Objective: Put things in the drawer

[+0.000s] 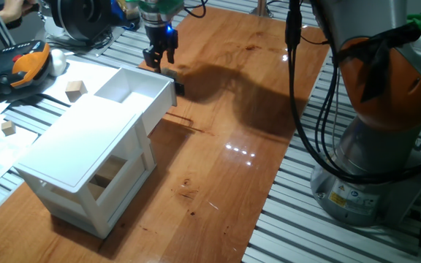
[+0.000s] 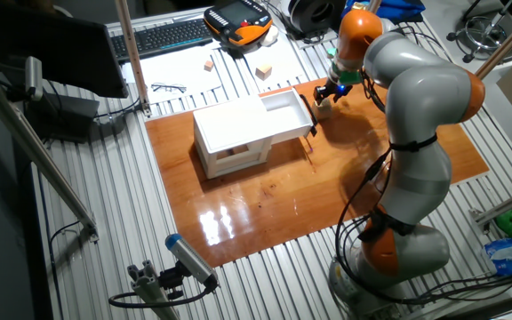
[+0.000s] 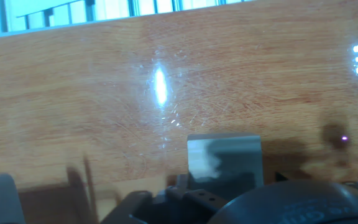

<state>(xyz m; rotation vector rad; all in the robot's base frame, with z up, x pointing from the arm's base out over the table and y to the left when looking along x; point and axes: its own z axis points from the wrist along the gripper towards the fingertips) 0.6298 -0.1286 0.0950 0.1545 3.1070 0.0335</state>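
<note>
One fixed view: gripper [image 1: 158,60] low over the wooden board [image 1: 232,139], beyond the open drawer [image 1: 134,88]; jaw gap indeterminate. Two cubes lie off-board; another block stands on the board beneath the gripper. Other fixed view: cabinet [image 2: 231,135], drawer extended. Hand view: board, a block and metal slats.

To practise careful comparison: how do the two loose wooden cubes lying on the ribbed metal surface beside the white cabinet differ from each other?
The cube nearer the drawer looks larger in the picture than the cube nearer the cabinet's closed end. The first lies close to the open drawer; the second lies further along, by some white paper. The first sits turned, showing a corner; the second's pose is too small to judge. Both are pale plain wood, outside the drawer, away from the gripper.
</note>
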